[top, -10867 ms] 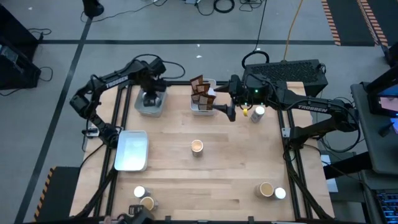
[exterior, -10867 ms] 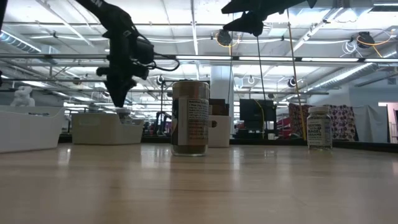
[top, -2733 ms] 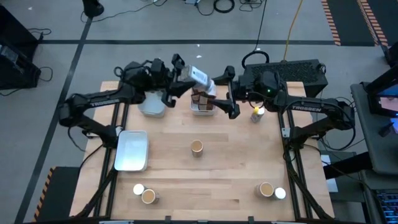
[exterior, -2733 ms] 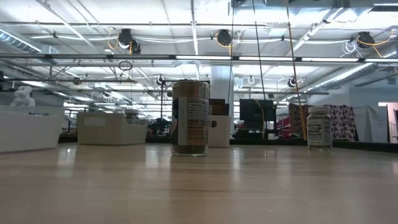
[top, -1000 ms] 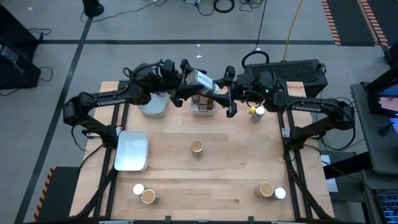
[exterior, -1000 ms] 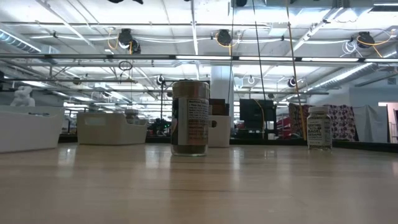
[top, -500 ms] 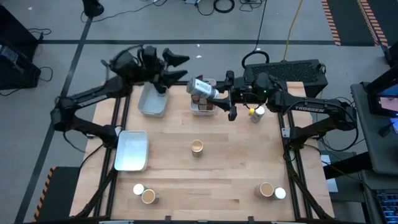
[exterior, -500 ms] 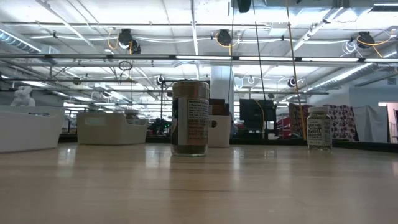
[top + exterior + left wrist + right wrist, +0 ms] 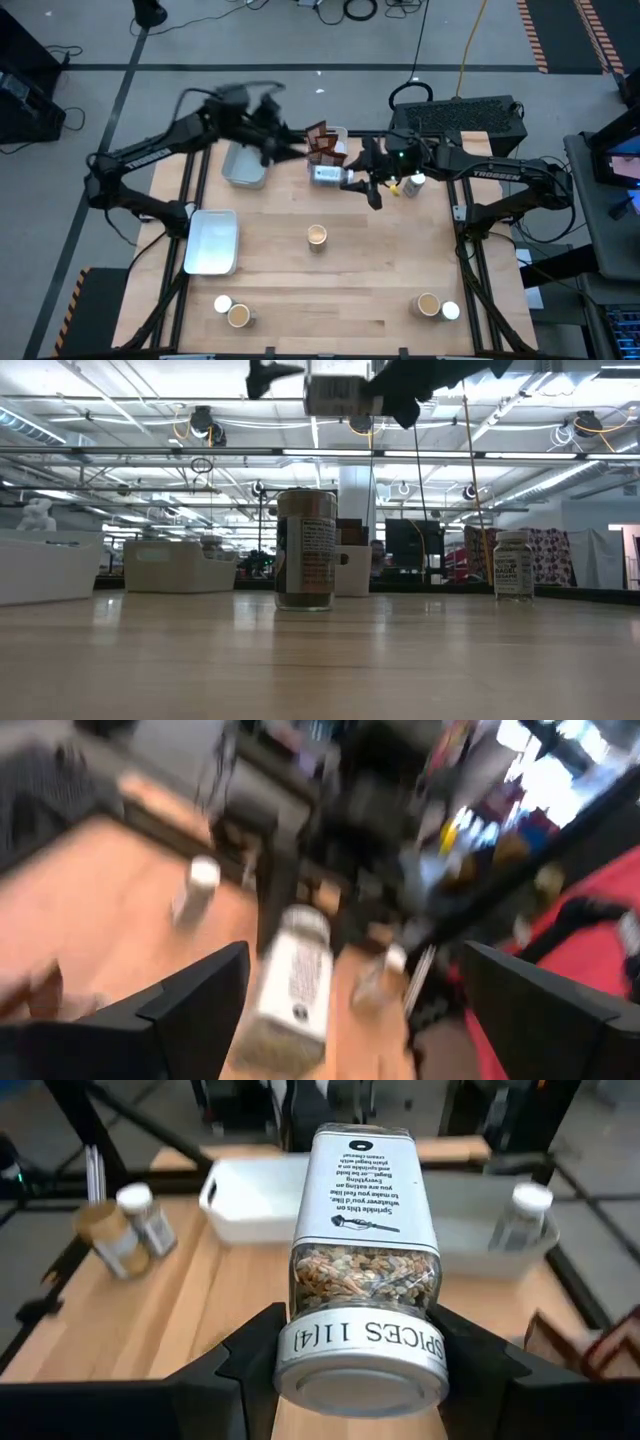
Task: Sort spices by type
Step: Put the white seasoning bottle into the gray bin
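High view, upper middle of the frame: the right gripper (image 9: 352,180) holds a white-capped spice jar (image 9: 328,175) lying sideways in the air, its fingers (image 9: 240,1370) clamped on the jar just behind the cap (the cap rim reads "SPICES" in the right wrist view). The jar (image 9: 364,1250) shows seeds through the glass below a white label. The left gripper (image 9: 285,140) sits in the upper left-centre, blurred, apart from the jar with its fingers (image 9: 195,1005) spread wide and holding nothing. Between the two arms, a small white tray (image 9: 337,135) holds dark brown packets (image 9: 322,143). Left of it stands a second tray (image 9: 244,165), and a larger one (image 9: 212,241) lies at middle left. On the counter (image 9: 380,280), a tan-topped jar (image 9: 317,235) stands at centre; a white-topped jar (image 9: 224,306) and a tan one (image 9: 239,316) sit at lower left, another pair (image 9: 436,306) at lower right. A further white-topped jar (image 9: 416,182) stands right of the gripper.
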Controlling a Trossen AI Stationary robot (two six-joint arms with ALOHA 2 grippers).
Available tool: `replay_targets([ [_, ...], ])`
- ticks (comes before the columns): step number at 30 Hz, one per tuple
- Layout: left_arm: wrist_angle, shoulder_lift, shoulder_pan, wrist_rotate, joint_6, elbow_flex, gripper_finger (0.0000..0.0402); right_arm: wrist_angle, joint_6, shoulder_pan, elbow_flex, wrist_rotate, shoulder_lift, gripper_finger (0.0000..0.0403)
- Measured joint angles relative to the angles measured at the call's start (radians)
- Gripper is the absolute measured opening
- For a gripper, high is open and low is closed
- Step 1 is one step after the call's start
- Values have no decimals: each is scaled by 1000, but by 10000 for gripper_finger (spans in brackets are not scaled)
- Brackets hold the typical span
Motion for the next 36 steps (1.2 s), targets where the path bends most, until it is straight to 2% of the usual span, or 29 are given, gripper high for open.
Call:
replay_targets([
  [3,-34,51,-46,-27,64,0,358,-37,0,0,0,0,0,186],
  [10,2,156,-103,-56,174,0,358,-105,29,0,0,0,0,189],
  [20,99,247,-158,-56,241,0,358,-169,42,4,0,0,0,189],
  [25,97,282,-163,-61,247,0,358,-180,44,4,0,1,2,188],
  [36,100,312,-200,-190,348,-1,358,-173,52,4,1,1,0,188],
])
